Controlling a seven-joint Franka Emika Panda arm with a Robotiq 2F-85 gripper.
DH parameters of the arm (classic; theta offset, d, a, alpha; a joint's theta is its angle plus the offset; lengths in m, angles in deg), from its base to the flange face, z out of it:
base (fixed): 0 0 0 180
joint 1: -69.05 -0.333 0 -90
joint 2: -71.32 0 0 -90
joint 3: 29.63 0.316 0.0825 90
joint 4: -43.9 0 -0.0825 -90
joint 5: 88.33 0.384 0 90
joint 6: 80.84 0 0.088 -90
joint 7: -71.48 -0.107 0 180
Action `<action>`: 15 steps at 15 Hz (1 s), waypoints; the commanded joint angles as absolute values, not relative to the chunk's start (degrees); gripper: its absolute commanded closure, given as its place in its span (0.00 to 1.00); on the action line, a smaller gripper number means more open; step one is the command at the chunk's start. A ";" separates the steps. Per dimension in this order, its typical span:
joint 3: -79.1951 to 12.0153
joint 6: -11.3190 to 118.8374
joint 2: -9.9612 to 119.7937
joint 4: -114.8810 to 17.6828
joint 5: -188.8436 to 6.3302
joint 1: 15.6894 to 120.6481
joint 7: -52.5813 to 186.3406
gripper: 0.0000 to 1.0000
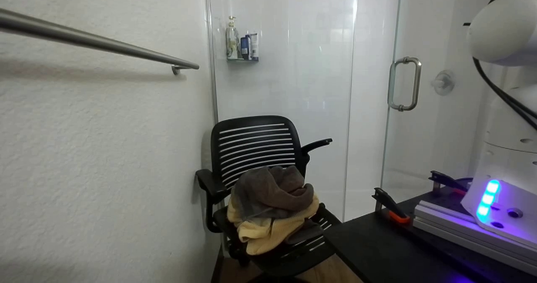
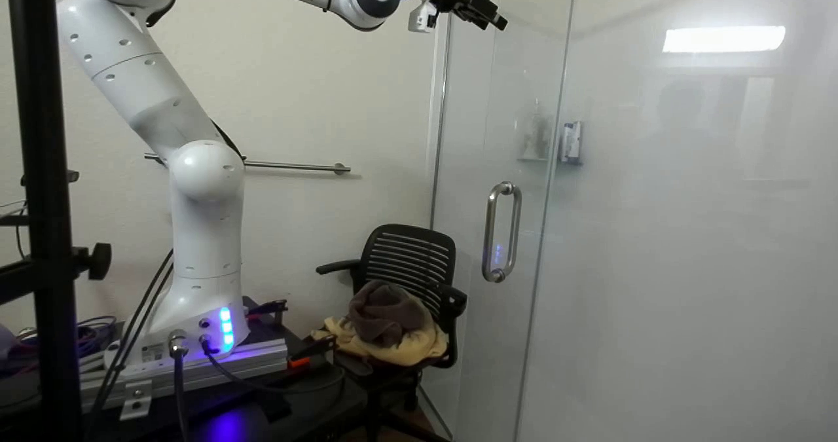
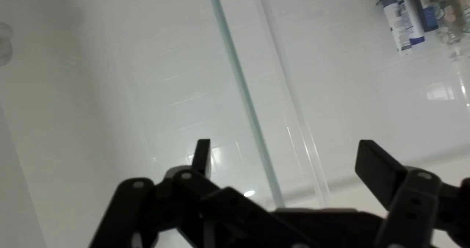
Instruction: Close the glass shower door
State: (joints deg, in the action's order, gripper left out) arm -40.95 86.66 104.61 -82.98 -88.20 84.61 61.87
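Exterior view and wrist view showed the glass shower door [image 1: 432,123] ajar beside the plain glass panel [image 1: 281,86], edges apart. A black chair [image 1: 256,123] stood before that panel. High in front of the panel hung the gripper [image 3: 284,148], spread wide and empty; whether it touched the door was hard to tell. The handle [image 2: 489,232], across the gap from the panel, was ungrasped. Closing, I judged, was not yet done: the push towards the panel was left.
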 commanded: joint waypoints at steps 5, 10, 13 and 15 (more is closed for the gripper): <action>-37.61 91.94 97.81 -80.43 -89.15 91.24 56.27 0.00; -38.53 88.36 95.60 -78.77 -86.89 88.46 58.74 0.00; -39.33 85.10 93.23 -76.04 -85.37 86.35 59.15 0.00; -39.72 83.14 91.51 -74.37 -84.69 84.95 59.12 0.00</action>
